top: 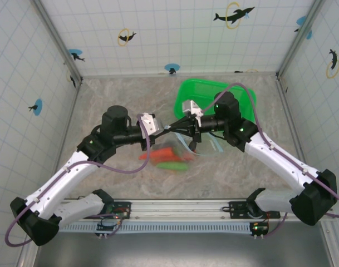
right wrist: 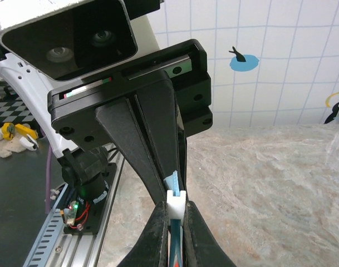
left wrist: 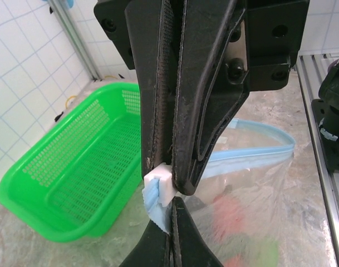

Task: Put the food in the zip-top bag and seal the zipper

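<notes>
The clear zip-top bag [top: 187,149] lies mid-table between both arms, and in the left wrist view the bag [left wrist: 252,206] sits just behind the jaws. Food shows through it: orange-red carrots [top: 161,153], a green cucumber [top: 172,166], and blurred red [left wrist: 230,214] and green [left wrist: 264,250] pieces. My left gripper [left wrist: 173,207] is shut on the blue end tab of the zipper [left wrist: 155,208]. My right gripper [right wrist: 176,207] is shut on the zipper's white slider [right wrist: 176,200], which sits right against the left fingertips. Beyond the slider [left wrist: 161,186] the two blue strips [left wrist: 258,158] stand apart.
A green plastic basket [top: 214,92] stands at the back right, close behind the grippers, and it sits beside the bag [left wrist: 74,178]. The rail with the arm bases [top: 175,214] runs along the near edge. Tiled walls enclose the table.
</notes>
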Robot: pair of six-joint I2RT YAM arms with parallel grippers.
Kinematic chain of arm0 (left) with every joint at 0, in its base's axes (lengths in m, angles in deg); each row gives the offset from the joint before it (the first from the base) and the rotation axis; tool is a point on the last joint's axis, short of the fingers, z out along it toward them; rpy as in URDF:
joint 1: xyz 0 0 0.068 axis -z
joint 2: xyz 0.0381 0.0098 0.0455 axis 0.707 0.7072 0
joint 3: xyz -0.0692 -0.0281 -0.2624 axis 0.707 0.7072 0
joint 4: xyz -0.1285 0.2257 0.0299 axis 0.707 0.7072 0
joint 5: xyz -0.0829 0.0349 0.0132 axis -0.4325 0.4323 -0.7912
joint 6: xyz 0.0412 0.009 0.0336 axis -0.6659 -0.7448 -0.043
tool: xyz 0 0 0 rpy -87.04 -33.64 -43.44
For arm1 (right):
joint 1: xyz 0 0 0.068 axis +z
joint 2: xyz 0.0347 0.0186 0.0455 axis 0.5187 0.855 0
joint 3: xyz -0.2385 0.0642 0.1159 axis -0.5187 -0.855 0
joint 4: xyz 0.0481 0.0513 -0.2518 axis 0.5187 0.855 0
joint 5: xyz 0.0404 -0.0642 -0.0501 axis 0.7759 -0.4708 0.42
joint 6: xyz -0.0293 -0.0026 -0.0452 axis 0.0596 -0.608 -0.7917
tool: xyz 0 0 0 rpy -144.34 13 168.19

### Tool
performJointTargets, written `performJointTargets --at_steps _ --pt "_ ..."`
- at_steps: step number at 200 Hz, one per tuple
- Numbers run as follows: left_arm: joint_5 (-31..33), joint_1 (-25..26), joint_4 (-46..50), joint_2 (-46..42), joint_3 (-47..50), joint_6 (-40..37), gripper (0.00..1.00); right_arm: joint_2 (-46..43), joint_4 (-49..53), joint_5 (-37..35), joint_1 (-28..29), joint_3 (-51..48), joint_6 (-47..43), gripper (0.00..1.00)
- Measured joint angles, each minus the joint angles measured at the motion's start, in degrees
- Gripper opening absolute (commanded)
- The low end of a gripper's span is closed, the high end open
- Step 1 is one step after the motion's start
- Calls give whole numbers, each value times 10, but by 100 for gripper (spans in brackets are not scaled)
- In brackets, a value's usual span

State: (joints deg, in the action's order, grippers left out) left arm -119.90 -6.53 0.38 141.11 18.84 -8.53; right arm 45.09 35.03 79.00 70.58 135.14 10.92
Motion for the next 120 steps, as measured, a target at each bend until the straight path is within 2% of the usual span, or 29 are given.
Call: performJointTargets --at_steps 73,120 --pt "5 1 -19 -11 14 0 0 -19 -12 -19 0 -20 -5 0" --pt "32 2 -47 -39 41 2 0 -27 -10 -37 0 -32 -16 0"
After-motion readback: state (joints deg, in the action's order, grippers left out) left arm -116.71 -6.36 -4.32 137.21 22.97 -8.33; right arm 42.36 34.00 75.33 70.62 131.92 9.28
